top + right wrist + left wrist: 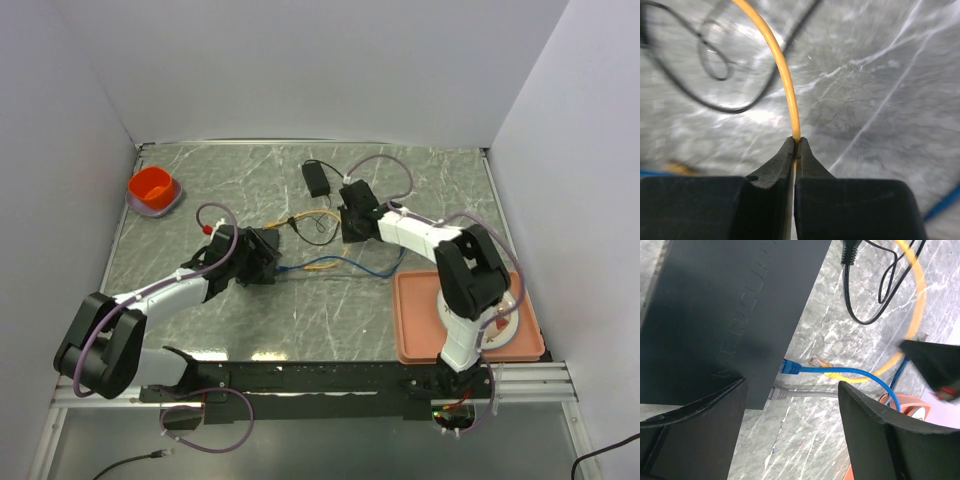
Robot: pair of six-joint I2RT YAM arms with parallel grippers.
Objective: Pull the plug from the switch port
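Note:
The flat black switch box [715, 315] fills the upper left of the left wrist view. In the ports along its side edge [771, 382] sit a blue plug [790, 367] and a grey plug [779, 393]. A yellow cable's clear plug [816, 361] lies on the table a short way off that edge. My left gripper [791, 390] is open, one finger [700, 412] over the box corner and the other [870, 420] apart from it. My right gripper [796, 141] is shut on the yellow cable [785, 75], which loops up from its tips.
A small black adapter [317, 178] with a thin black lead lies at the back. A red bowl [153, 190] stands at the back left. A pink tray [415, 335] holding a white plate sits at the front right. The blue cable [360, 265] runs across the table's middle.

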